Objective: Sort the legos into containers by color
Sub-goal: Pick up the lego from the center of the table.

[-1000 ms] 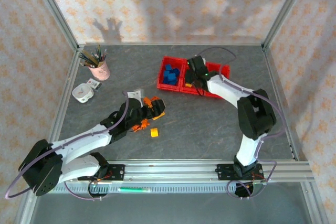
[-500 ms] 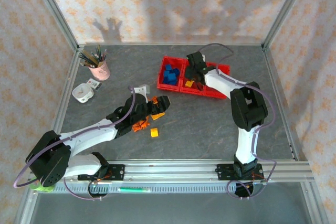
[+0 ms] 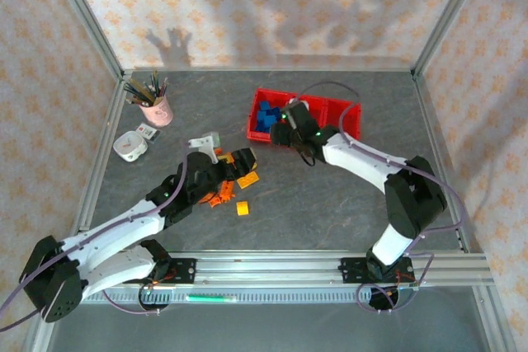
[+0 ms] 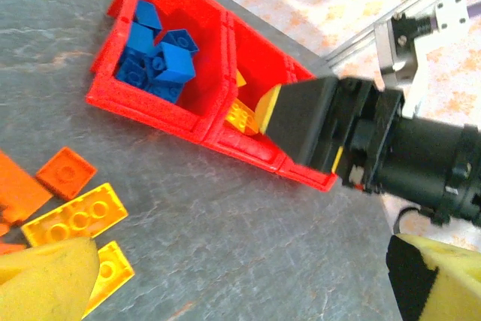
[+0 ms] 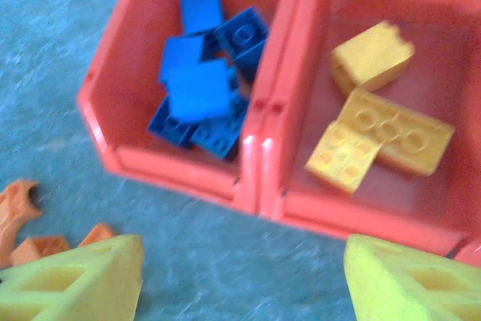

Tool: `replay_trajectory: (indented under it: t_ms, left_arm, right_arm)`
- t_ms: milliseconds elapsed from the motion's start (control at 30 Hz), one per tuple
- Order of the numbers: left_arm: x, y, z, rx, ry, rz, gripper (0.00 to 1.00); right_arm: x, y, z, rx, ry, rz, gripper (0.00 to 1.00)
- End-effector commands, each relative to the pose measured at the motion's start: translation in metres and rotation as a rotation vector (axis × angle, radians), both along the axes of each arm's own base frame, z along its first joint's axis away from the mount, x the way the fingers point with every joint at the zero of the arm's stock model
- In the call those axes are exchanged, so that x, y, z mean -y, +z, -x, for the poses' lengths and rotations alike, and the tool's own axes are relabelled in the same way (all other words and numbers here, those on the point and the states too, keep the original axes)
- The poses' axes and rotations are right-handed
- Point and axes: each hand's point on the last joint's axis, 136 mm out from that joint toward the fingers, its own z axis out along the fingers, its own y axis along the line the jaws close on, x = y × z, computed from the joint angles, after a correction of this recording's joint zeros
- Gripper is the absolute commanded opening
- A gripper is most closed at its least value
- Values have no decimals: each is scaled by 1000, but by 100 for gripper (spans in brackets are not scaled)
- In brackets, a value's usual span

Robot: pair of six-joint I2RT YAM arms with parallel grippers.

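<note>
Yellow legos (image 5: 379,129) in red containers (image 5: 261,148), just beyond the right tool (image 5: 244,272)

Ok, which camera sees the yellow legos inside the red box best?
The right wrist view: the yellow legos lie clear in the middle bin. The left wrist view catches an edge of them behind the right pincer. From above, the right arm covers them.

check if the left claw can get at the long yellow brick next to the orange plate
Probably yes. The left claw is open close by the long yellow brick, which lies flat on bare table, its top uncovered. The right claw is away at the red bins.
</note>
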Motion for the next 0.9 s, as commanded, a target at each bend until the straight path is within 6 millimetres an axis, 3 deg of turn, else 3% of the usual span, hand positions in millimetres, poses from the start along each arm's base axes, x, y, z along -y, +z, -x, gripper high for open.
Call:
replay_trajectory:
  t_ms: [0, 200, 467, 867]
  left_arm:
    - [-24, -18, 10, -35, 64, -75, 99]
    - [-45, -20, 24, -40, 122, -70, 99]
    - [-60, -27, 33, -52, 161, -68, 99]
    - [-65, -34, 35, -63, 175, -86, 99]
  right_arm:
    - [-14, -8, 25, -23, 31, 9, 73]
    - [-59, -35, 55, -57, 157, 64, 78]
    - [-100, -57, 64, -72, 291, 95, 85]
    - [-118, -92, 53, -93, 372, 197, 94]
